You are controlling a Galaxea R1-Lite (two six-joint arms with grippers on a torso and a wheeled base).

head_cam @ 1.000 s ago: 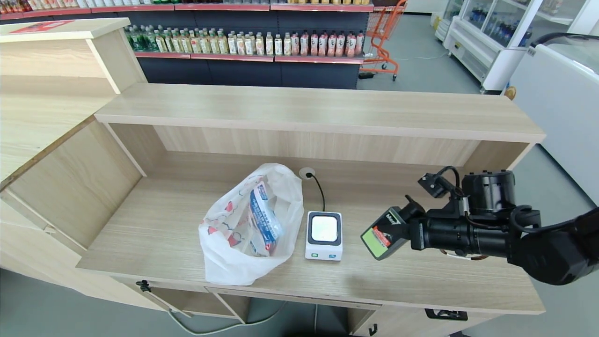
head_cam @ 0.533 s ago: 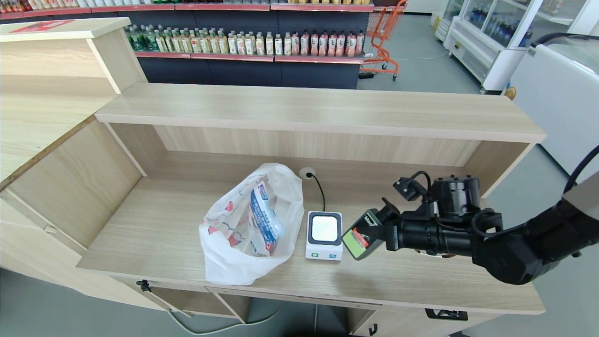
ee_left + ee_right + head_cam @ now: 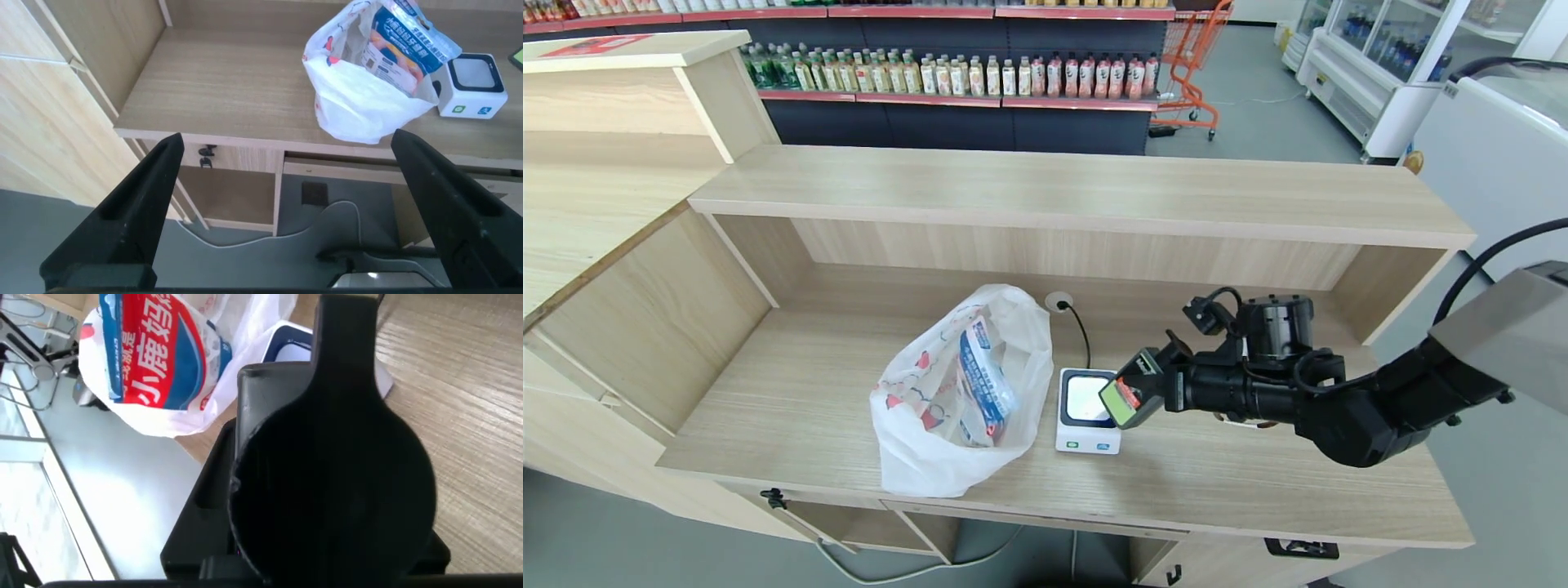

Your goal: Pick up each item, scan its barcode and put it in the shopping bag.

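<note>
My right gripper (image 3: 1150, 384) is shut on a small black box with a green and red face (image 3: 1127, 395). It holds the box tilted just above the right edge of the white barcode scanner (image 3: 1081, 408), green face up. In the right wrist view the dark box (image 3: 327, 465) is close up, with the scanner (image 3: 286, 345) behind it. The white shopping bag (image 3: 947, 408) stands left of the scanner with a blue and white packet (image 3: 984, 377) in it. My left gripper (image 3: 286, 220) hangs open in front of and above the counter's front edge, facing the bag (image 3: 368, 94).
The scanner's black cable (image 3: 1081, 331) runs to a hole at the back of the counter (image 3: 792, 400). A raised shelf (image 3: 1078, 192) and side walls enclose the work surface. Free surface lies left of the bag and right of the scanner.
My right arm has carried the box leftward, from well right of the scanner to over its right edge. Bag and scanner have not moved.
</note>
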